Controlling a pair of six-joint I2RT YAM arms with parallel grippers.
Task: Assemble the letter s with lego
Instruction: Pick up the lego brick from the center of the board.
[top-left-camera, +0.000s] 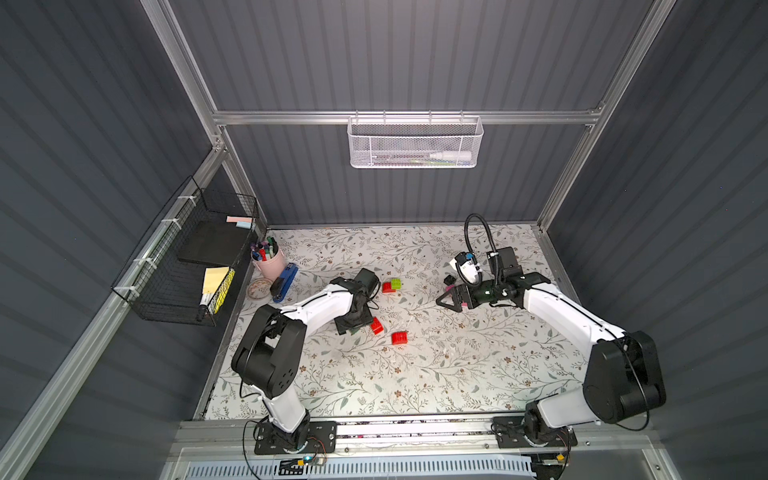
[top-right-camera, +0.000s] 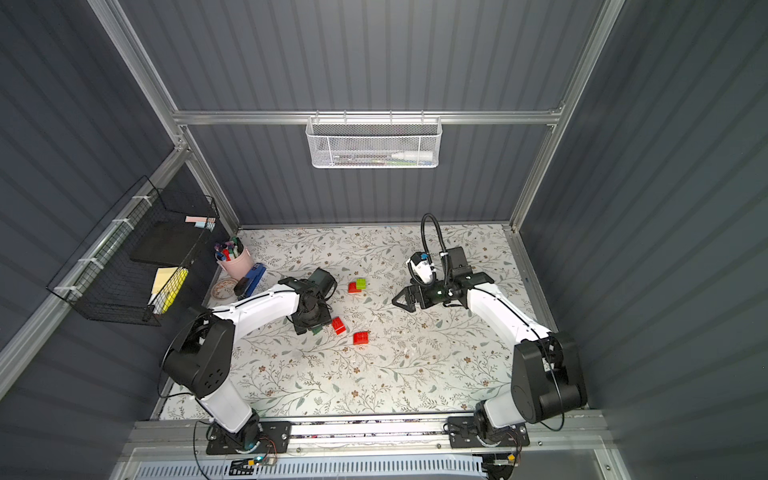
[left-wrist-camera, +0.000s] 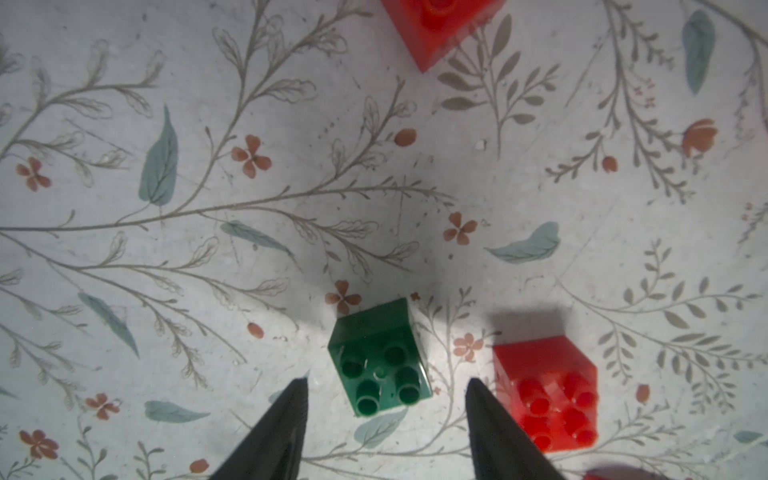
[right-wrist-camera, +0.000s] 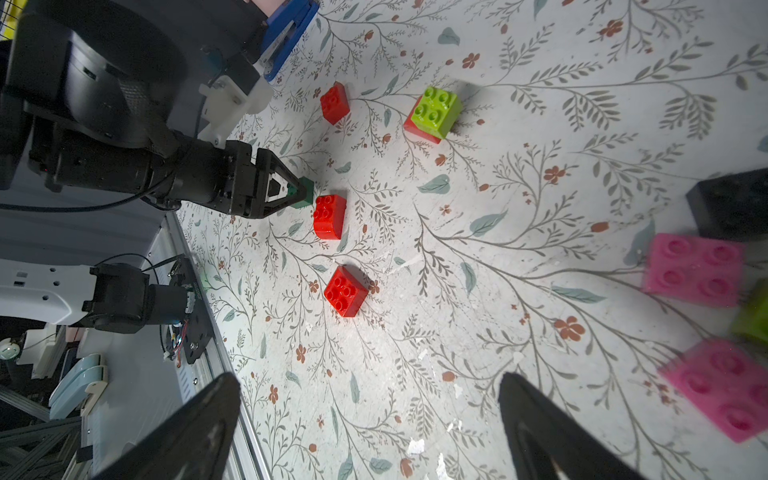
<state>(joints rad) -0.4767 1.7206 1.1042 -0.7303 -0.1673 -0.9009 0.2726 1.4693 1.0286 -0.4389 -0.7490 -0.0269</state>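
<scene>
1. Closest to the left wrist lens, my left gripper (left-wrist-camera: 386, 380) shows two dark tapered fingertips (left-wrist-camera: 286, 419) standing apart.
2. Between them sits the small dark green studded plastic brick (left-wrist-camera: 380, 361), studs up, on the floral-patterned tabletop (left-wrist-camera: 166, 249). A sliver of table shows on either side of it, so these jaws straddle it without pinching it.
3. Just outside one fingertip lies a square red studded plastic brick (left-wrist-camera: 548, 395), near the green one but not touching it.
4. From the right wrist view, a second loose red brick (right-wrist-camera: 345, 291) rests a little further out, on its own.
5. Well apart from my left gripper, a lime green studded brick (right-wrist-camera: 436, 112) is stacked on another red piece; both top views show this pair toward the middle of the table.
6. My right gripper (right-wrist-camera: 369, 376) hovers above bare tabletop with its jaws spread wide and nothing between them.
7. Off to one side of it cluster two pink studded bricks (right-wrist-camera: 692, 268), a black brick (right-wrist-camera: 731, 203) and a blurred lime piece (right-wrist-camera: 754, 316) at the picture's edge.
</scene>
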